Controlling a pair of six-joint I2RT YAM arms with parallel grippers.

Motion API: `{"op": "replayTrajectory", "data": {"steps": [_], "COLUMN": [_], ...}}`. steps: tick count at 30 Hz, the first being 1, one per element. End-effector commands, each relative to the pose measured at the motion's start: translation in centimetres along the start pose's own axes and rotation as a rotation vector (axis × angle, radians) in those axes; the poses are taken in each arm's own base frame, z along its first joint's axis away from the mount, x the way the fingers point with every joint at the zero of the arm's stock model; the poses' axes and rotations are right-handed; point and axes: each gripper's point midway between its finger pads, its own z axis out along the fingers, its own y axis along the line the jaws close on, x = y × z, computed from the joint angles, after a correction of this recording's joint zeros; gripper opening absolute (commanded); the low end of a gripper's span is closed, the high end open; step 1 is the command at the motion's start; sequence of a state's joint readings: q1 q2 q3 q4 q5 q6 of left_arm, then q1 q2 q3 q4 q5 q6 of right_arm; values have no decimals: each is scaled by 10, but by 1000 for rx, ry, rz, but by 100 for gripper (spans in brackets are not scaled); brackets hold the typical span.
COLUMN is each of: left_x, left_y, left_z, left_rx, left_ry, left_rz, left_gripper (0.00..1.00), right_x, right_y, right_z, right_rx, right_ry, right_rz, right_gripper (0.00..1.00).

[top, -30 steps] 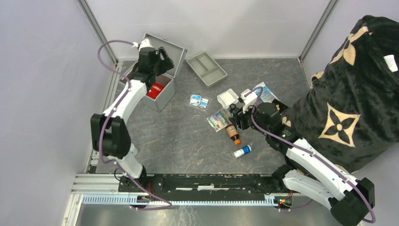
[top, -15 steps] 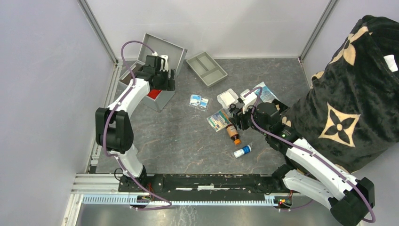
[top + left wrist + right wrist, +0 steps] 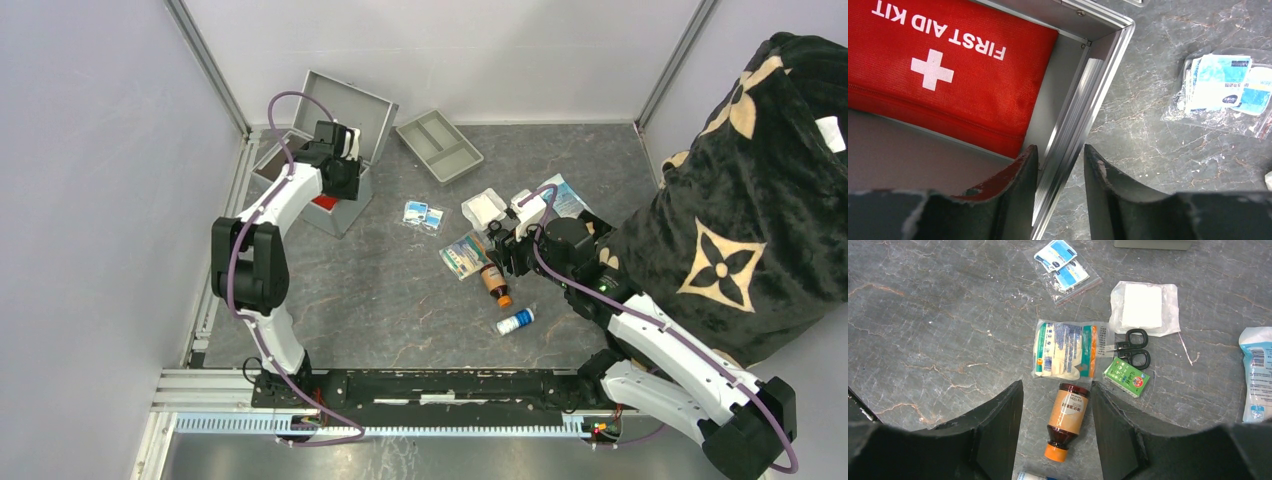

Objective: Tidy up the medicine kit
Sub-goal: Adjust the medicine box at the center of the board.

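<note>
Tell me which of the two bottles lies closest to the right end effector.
The brown orange-capped bottle, framed by the right end effector; the white, blue-labelled bottle lies nearer the arm bases.

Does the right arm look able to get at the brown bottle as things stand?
Probably yes: the brown bottle lies uncovered on the table just ahead of the open right gripper; the packet and scissors lie beside it, not over it.

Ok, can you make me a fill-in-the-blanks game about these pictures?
The red pouch inside the medicine kit says FIRST AID ____.
The brown bottle under the right end effector has an ____ cap.
The scissors have ____ handles.
Missing words: KIT, orange, black.
</note>
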State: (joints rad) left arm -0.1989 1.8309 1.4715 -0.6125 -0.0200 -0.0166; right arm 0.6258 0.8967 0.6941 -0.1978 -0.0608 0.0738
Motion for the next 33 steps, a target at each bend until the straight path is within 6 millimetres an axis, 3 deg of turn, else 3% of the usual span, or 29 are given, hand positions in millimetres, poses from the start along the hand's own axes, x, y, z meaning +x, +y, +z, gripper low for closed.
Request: {"op": "replayTrajectory", "data": {"steps": [1, 4, 10, 17, 24, 33], "left_x": [-15, -16, -15, -6, 10, 14], "left_y": [0, -1, -3, -7, -19, -18], "left_z": [-6, -5, -6, -9, -9, -16], "left_rx": [-5, -9, -9, -42, -69, -134], "left_ry": [-28, -30, -28, -11, 36, 4], "left_rz": [2, -21, -80, -257, -411, -691], "left_gripper": [41, 31, 20, 3, 2, 2], "right_x": [-11, -12, -11, -11, -11, -13], "right_y": [0, 0, 1, 2, 3, 6], "right_z": [-2, -3, -2, 0, 1, 2], "right_rx": [1, 1, -3, -9, -13, -27], "right_ry": [-46, -51, -50, -50, -51, -54], "right_rz": [2, 3, 11, 18, 32, 46], "right_gripper": [59, 59, 59, 58, 58, 59]}}
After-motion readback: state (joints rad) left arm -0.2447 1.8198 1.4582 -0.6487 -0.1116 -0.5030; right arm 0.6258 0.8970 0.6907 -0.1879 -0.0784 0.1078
